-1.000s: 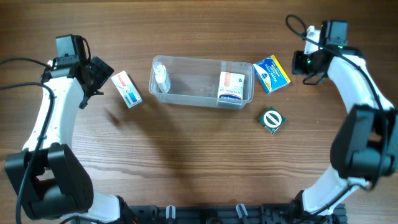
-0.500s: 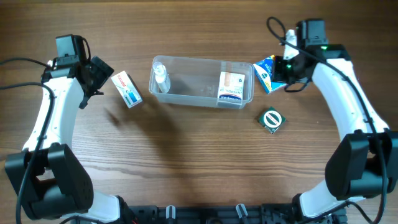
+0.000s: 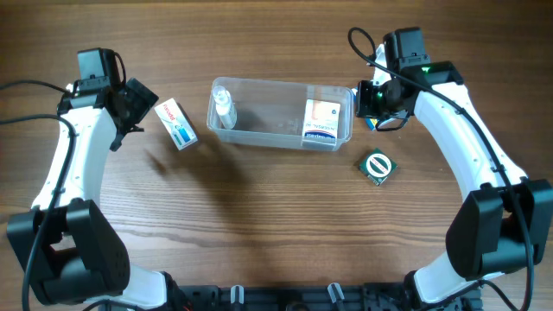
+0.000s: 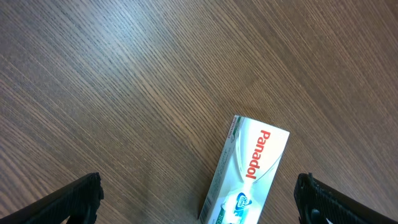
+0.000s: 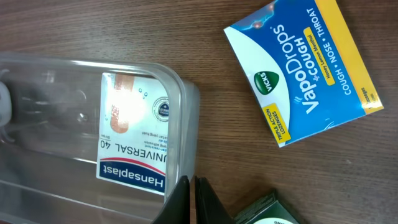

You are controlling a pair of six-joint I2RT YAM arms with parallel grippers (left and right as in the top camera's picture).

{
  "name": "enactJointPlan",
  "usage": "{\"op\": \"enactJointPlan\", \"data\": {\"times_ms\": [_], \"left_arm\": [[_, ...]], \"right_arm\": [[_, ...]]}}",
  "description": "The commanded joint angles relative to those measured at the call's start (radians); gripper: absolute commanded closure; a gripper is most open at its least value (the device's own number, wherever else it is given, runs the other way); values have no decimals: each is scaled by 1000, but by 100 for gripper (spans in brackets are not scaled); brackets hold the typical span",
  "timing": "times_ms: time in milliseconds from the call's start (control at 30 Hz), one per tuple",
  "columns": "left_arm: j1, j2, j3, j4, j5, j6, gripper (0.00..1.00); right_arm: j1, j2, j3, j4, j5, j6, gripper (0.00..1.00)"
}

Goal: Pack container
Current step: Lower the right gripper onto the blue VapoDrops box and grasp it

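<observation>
From overhead, we see the right gripper (image 3: 373, 101) has swung in from the table's right edge. It now hangs just off the right end of the container (image 3: 259, 138), which lies near the far edge, about midway between the left and right edges. The container already holds a small clear bottle (image 3: 224, 108) at its left end and a Hansaplast box (image 3: 320, 122) at its right end. A green box (image 3: 377, 167) lies nearer the right edge, outside the container. The left gripper (image 3: 138, 104) has not moved and sits toward the far left corner, beside the Panadol box (image 3: 176, 124).

In the left wrist view, we see that arm's jaws wide apart, with the Panadol box flat on the wood between them and nothing gripped.

In the right wrist view, we see this arm's fingers (image 5: 186, 200) pressed together and empty. The VapoDrops box (image 5: 303, 70) lies flat just beyond the container's corner. We judge this arm is lining up on that box as the next item to pack, and its jaws must part before any grasp.
</observation>
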Motion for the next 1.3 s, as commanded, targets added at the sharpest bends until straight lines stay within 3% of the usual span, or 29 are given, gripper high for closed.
{"op": "enactJointPlan", "data": {"times_ms": [0, 533, 767, 1133, 1267], "left_arm": [[4, 7, 10, 0, -14, -7, 0], [4, 7, 10, 0, -14, -6, 0], [4, 7, 10, 0, -14, -6, 0], [4, 7, 10, 0, -14, -6, 0], [5, 7, 10, 0, -14, -6, 0]], "right_arm": [[0, 12, 9, 1, 7, 48, 96], [2, 100, 7, 25, 43, 101, 95], [2, 101, 7, 55, -61, 88, 96], [1, 101, 7, 134, -173, 3, 96], [1, 101, 8, 167, -108, -124, 95]]}}
